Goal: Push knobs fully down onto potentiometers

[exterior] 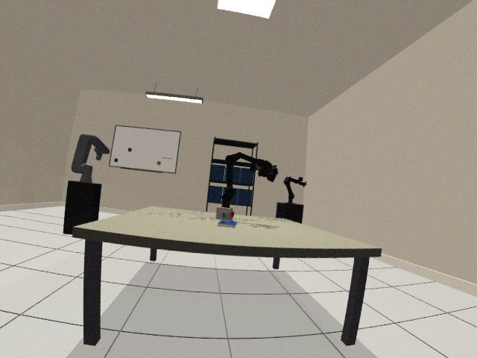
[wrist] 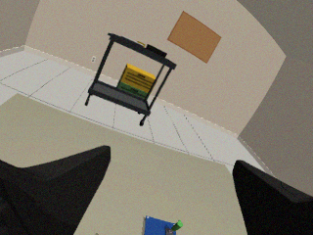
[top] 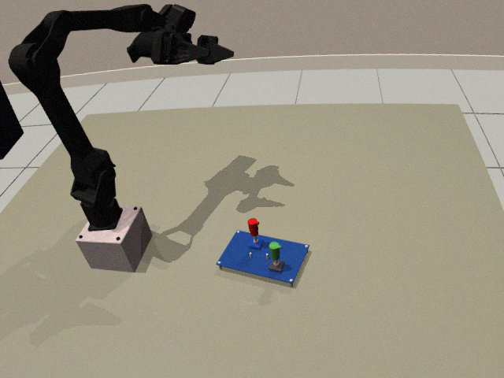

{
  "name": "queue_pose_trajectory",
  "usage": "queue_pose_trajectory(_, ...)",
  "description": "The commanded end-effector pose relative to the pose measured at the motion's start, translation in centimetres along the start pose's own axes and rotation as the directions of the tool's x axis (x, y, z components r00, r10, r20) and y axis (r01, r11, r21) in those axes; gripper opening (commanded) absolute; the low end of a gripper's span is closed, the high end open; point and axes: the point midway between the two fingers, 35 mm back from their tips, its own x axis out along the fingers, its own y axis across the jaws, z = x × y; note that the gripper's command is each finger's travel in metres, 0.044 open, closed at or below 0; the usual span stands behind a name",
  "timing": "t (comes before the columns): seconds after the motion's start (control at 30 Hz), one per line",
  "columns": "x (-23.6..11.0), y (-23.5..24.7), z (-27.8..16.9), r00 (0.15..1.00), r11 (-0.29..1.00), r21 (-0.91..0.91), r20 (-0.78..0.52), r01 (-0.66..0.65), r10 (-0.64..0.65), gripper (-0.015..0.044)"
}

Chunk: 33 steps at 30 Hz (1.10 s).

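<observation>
Two knobs, red (top: 253,226) and green (top: 274,250), both ride high on their shafts, unseated. Claw (top: 215,50) spread apart, empty, parked high, well off the board (top: 235,256).

Arm (top: 61,113) raised high, gripper (top: 217,50) wide open
</observation>
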Motion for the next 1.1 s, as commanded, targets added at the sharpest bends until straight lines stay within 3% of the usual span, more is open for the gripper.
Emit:
queue_pose_trajectory(0.0, 0.1, 0.0, -0.1, 1.000, 1.000, -0.001, -0.005, 0.001, -0.001, 0.0374)
queue_pose_trajectory(0.47, 6.6, -0.1, -6.2, 0.922, 0.999, -0.003, -0.385, 0.043, -0.040, 0.0006)
queue_pose_trajectory(0.77, 9.7, -1.1, -10.3, 0.793, 0.995, 0.040, -0.607, 0.087, -0.045, 0.0000)
queue_pose_trajectory(1.07, 11.6, -2.0, -13.0, 0.690, 0.991, 0.068, -0.723, 0.113, -0.029, 0.0000)
